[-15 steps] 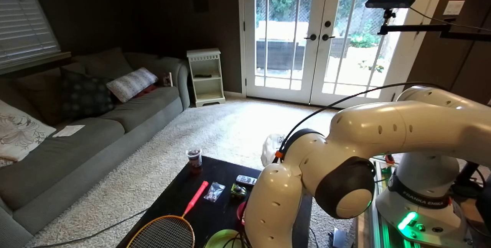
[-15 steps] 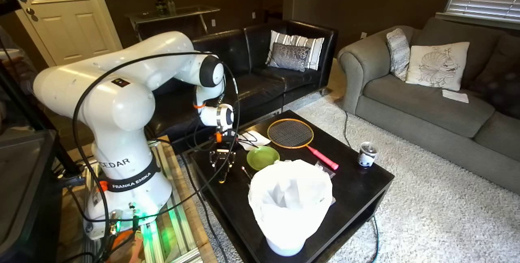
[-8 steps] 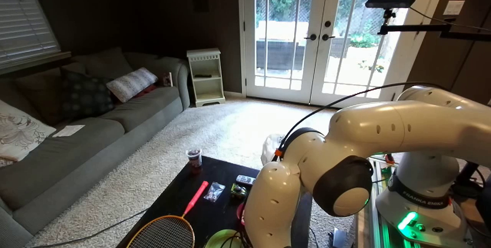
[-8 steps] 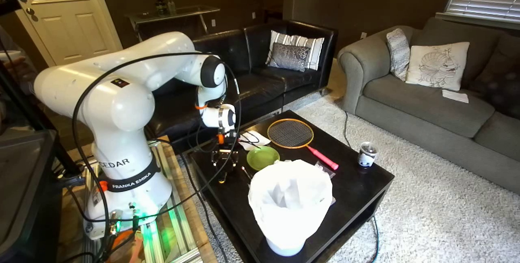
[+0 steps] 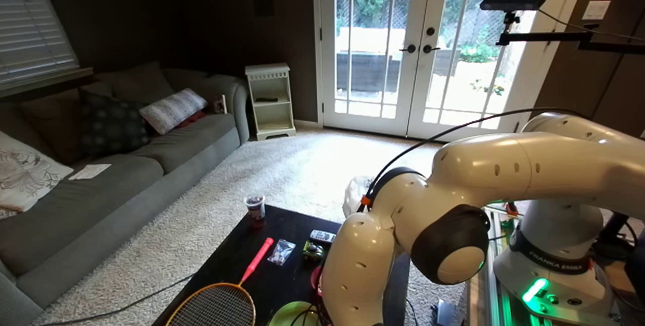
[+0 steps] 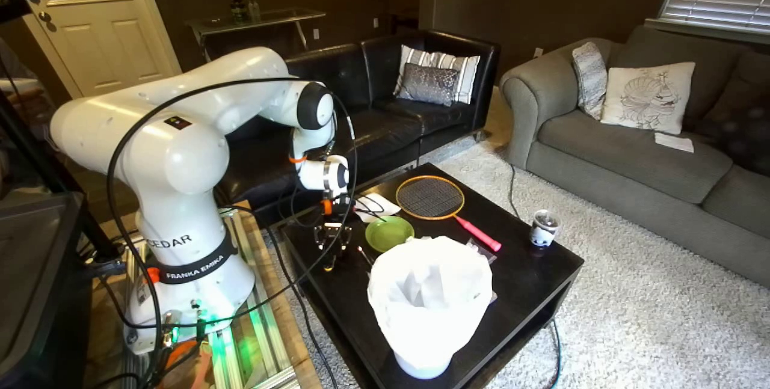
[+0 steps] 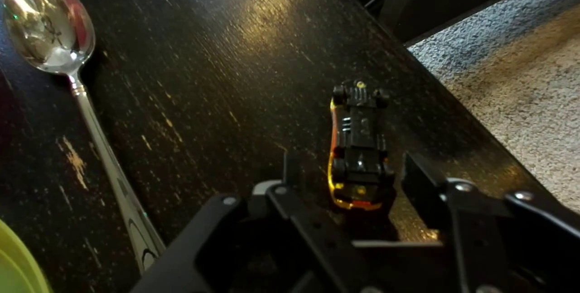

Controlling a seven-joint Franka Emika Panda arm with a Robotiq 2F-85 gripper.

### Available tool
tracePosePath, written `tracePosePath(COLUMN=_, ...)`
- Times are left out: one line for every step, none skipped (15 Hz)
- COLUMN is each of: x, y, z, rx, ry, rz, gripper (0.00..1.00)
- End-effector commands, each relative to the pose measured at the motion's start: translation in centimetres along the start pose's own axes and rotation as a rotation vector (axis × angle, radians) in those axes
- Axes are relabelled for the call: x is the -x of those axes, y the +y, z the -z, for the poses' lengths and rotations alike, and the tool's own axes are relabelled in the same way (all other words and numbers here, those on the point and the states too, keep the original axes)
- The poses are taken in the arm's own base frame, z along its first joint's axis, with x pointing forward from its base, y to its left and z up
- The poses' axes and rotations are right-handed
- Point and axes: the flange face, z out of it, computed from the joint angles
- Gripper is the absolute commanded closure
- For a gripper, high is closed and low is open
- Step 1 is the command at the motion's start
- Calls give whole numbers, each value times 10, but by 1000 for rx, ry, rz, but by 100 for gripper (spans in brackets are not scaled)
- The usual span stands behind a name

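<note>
A: How does the black two-fingered claw (image 7: 353,175) stand?

B: Its fingers are spread wide apart, low over the scuffed, dark wooden surface (image 7: 204,80).

A: And what is between them?

B: A small yellow-and-orange toy car (image 7: 359,143), turned over on the surface so that its black underside and wheels face up. In the wrist view its lower end lies between the fingertips, with a gap showing on either side.

A: Do the fingertips reach the surface?

B: I cannot tell how high they are.

A: Whereabouts is the car?

B: Near one edge; past that edge, cream-coloured carpet (image 7: 534,84) shows.

A: What lies around it?

B: A shiny silver metal spoon (image 7: 92,118), well apart from the car. On the spoon's far side is a shallow, round green bowl (image 6: 390,234); the wrist view catches only part of it.

A: Farther off?

B: In an exterior view, a pink-handled, orange-rimmed badminton racket (image 6: 434,201) lies flat past the bowl, and a white bin (image 6: 430,305) lined with a white bag hides part of the surface. In both exterior views a clear plastic cup (image 5: 256,208) of dark drink stands upright near a corner.
</note>
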Motion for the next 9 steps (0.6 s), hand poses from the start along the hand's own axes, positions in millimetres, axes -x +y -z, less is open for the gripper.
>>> tracePosePath(x=3, y=-2, z=-6, rx=13, ry=-15, rz=42, gripper=69)
tracePosePath(x=3, y=-3, z=-6, rx=13, ry=-18, rz=48, gripper=75)
tracePosePath(x=3, y=-2, z=-6, rx=12, ry=-19, rz=52, gripper=83)
tracePosePath(x=3, y=-2, z=-6, rx=12, ry=-19, rz=55, gripper=89)
tracePosePath(x=3, y=-1, z=-5, rx=12, ry=-17, rz=56, gripper=91)
tracePosePath(x=3, y=0, z=-4, rx=12, ry=-16, rz=57, gripper=91)
tracePosePath(x=2, y=0, z=-3, rx=10, ry=-11, rz=57, gripper=91)
tracePosePath(x=1, y=2, z=-2, rx=3, ry=2, rz=55, gripper=91)
tracePosePath(x=1, y=4, z=-2, rx=-6, ry=20, rz=55, gripper=91)
